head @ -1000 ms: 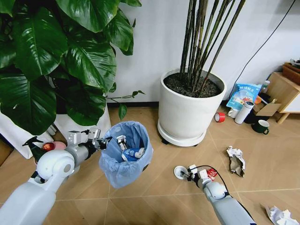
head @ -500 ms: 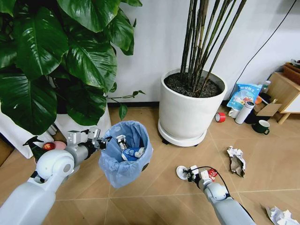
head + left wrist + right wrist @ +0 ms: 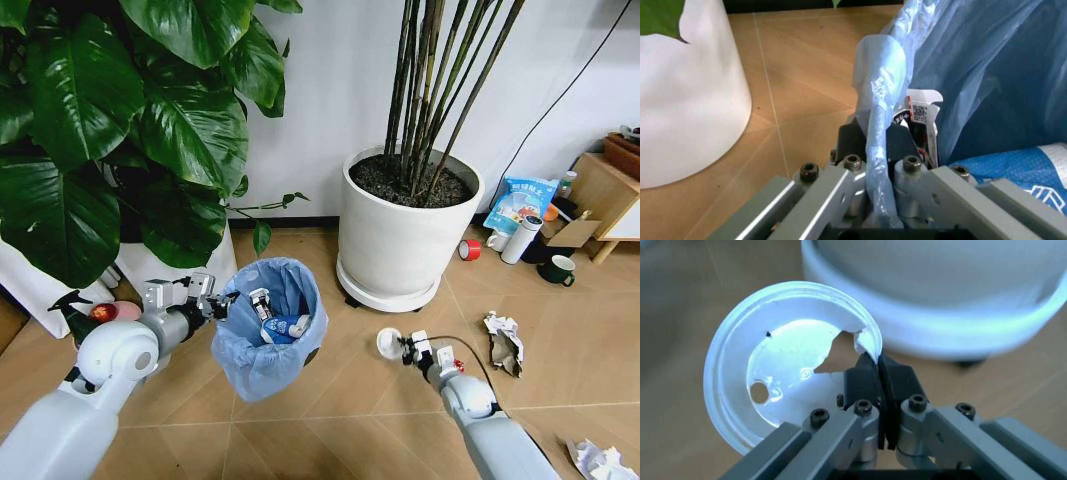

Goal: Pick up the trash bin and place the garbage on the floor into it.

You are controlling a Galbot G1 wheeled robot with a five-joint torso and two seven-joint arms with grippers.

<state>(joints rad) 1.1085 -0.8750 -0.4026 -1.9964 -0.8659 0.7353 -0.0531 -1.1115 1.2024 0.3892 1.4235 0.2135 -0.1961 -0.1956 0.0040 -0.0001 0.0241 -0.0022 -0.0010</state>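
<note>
The trash bin (image 3: 268, 340), lined with a crinkly light-blue bag, hangs off the floor at centre left. My left gripper (image 3: 222, 301) is shut on its rim, and the left wrist view shows the gripper (image 3: 880, 150) pinching the bag's edge (image 3: 973, 70). A blue-white carton (image 3: 283, 327) lies inside the bin. My right gripper (image 3: 405, 348) is shut on a white round lid (image 3: 388, 343), held just above the floor right of the bin. In the right wrist view the gripper (image 3: 878, 365) clamps the lid (image 3: 773, 365) by its torn edge. Crumpled paper wads (image 3: 503, 342) (image 3: 597, 460) lie on the floor to the right.
A large white plant pot (image 3: 405, 235) stands just behind the lid. A big-leaved plant (image 3: 120, 130) fills the left. At the far right are a blue snack bag (image 3: 520, 205), a white tumbler (image 3: 520, 240), a dark mug (image 3: 557, 270), a red tape roll (image 3: 469, 250) and wooden furniture (image 3: 610, 195).
My right gripper has risen and moved slightly farther from me with the white lid in it. The left arm and the bin have stayed put.
</note>
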